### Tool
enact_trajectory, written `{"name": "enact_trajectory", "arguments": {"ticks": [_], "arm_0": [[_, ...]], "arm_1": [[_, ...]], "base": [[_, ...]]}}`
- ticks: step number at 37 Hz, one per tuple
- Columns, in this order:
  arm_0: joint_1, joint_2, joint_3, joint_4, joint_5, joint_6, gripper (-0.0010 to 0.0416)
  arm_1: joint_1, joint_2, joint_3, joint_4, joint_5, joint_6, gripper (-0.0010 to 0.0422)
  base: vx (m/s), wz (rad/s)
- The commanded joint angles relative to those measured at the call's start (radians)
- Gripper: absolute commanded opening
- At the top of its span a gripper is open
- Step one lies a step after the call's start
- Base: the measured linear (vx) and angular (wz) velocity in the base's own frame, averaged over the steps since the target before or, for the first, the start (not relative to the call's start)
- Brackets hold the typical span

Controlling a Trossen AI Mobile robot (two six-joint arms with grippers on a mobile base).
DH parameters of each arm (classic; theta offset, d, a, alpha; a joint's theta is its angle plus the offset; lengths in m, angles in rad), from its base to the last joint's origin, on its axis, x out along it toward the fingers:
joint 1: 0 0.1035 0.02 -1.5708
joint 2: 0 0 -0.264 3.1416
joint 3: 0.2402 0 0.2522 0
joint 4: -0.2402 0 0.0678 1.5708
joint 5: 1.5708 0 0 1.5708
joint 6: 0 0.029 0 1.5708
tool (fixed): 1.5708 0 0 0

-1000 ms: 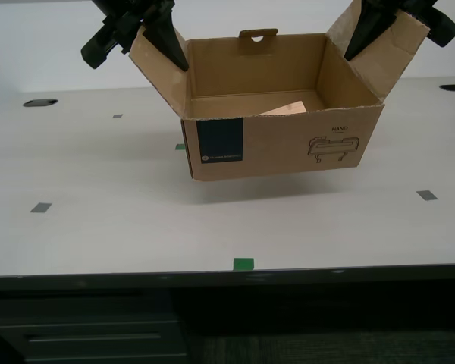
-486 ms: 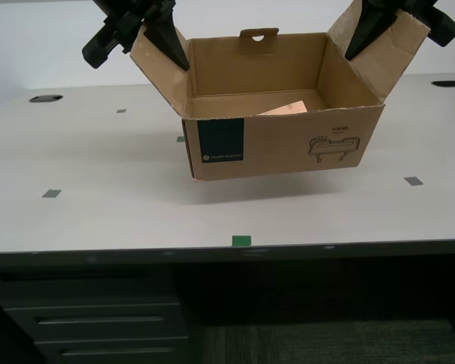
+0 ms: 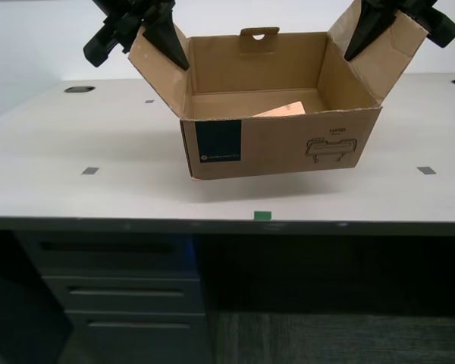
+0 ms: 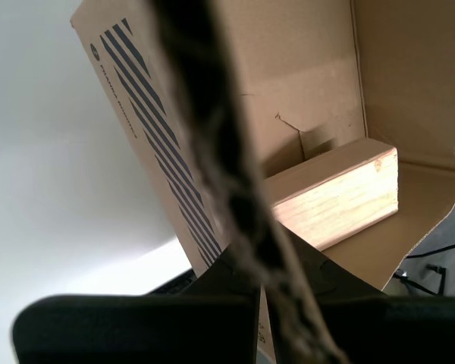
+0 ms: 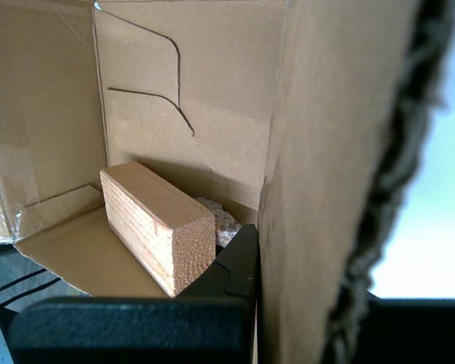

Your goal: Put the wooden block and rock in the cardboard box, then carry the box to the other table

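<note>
Seen from the exterior view, an arm (image 3: 129, 26) at ten o'clock of the cardboard box (image 3: 280, 144) clamps the box's side flap (image 3: 161, 72). A second arm (image 3: 394, 19) at two o'clock clamps the opposite flap (image 3: 379, 57). I cannot match either arm to a wrist view. Both wrist views do show the grip: my first gripper (image 5: 243, 265) is closed on a flap edge, and my second gripper (image 4: 262, 282) pinches the other flap between its jaws.

The box appears to hang just clear of the white table (image 3: 98, 136), with a shadow under it. The wooden block (image 3: 282, 111) lies on the box floor toward two o'clock. The rock (image 5: 224, 224) shows only in the first wrist view, tucked just behind the block.

The main risk, as I judge it, is the flaps. They are thin corrugated card carrying the whole load, so a jolt or uneven arm height could tear or fold one, and the box would tip. The loose block could also slide and shift the weight.

For room, the table's front edge runs at six o'clock, marked by a green tape square (image 3: 262, 216), with drawers (image 3: 129, 296) below. The tabletop around the box holds only flat grey tape squares and dark round grommets. The other table is not in view.
</note>
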Motion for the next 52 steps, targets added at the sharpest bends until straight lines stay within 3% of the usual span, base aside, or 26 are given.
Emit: {"name": "enact_trajectory", "arguments": {"ticks": [1, 14, 22, 28, 32, 52], "arm_0": [[0.003, -0.001, 0.002, 0.014, -0.023, 0.006, -0.0001], [0.003, -0.001, 0.002, 0.022, -0.023, 0.014, -0.0001], [0.003, -0.001, 0.002, 0.023, -0.023, 0.014, -0.0001], [0.004, -0.001, 0.002, 0.024, -0.022, 0.014, -0.0001], [0.005, -0.001, 0.002, 0.023, -0.023, 0.014, -0.0001], [0.005, -0.001, 0.002, 0.010, -0.022, 0.013, -0.0001]], "arm_1": [[-0.002, -0.001, 0.001, 0.011, 0.027, 0.026, -0.0001], [-0.003, -0.001, 0.001, 0.017, 0.027, 0.026, -0.0001], [-0.004, -0.001, 0.000, 0.032, 0.025, -0.028, -0.0001], [-0.006, -0.001, 0.000, 0.035, -0.008, -0.083, -0.0001], [-0.014, -0.001, -0.001, 0.034, -0.008, -0.102, -0.0001], [-0.035, -0.001, -0.002, 0.019, -0.008, -0.100, -0.0001]], "base": [[-0.158, 0.128], [-0.162, 0.087], [-0.136, 0.006], [-0.109, -0.014], [-0.093, 0.023], [-0.072, 0.102]]}}
